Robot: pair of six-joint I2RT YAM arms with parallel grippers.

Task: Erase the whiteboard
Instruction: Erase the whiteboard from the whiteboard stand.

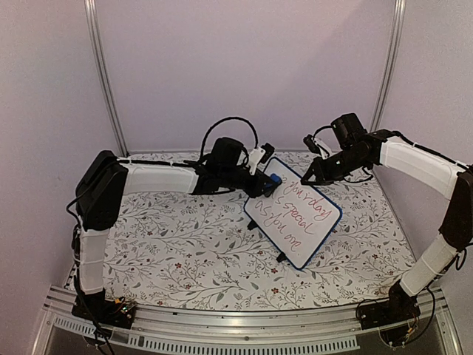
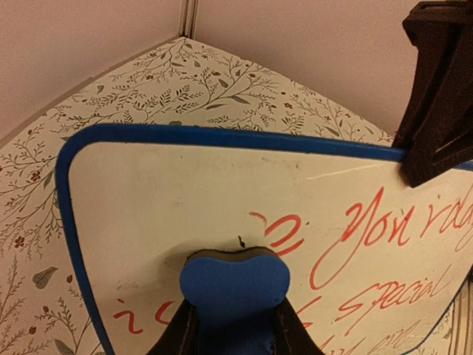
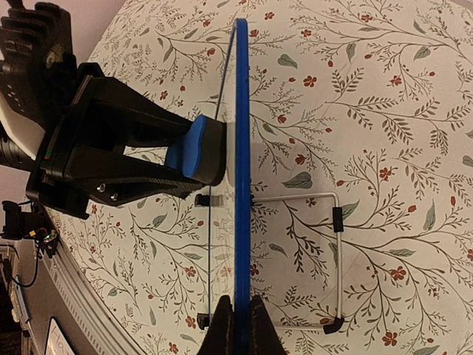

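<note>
The whiteboard point(image 1: 294, 223) stands tilted on the flowered cloth, blue-framed, with red handwriting across it. My left gripper point(image 1: 266, 182) is shut on a small blue eraser point(image 1: 273, 181), whose dark felt face presses on the board's upper left area. In the left wrist view the eraser point(image 2: 235, 285) sits between my fingers point(image 2: 171, 336) against the whiteboard point(image 2: 170, 200), just below a half-wiped red word. My right gripper point(image 1: 309, 177) is shut on the board's far upper edge. In the right wrist view it point(image 3: 241, 329) pinches the blue frame point(image 3: 242, 111), with the eraser point(image 3: 194, 146) to the left.
A wire stand point(image 3: 337, 251) props the board from behind. Two small black feet point(image 1: 281, 257) rest on the cloth. The back wall and its metal posts point(image 1: 103, 74) stand close behind both arms. A metal rail point(image 1: 236, 325) runs along the near edge.
</note>
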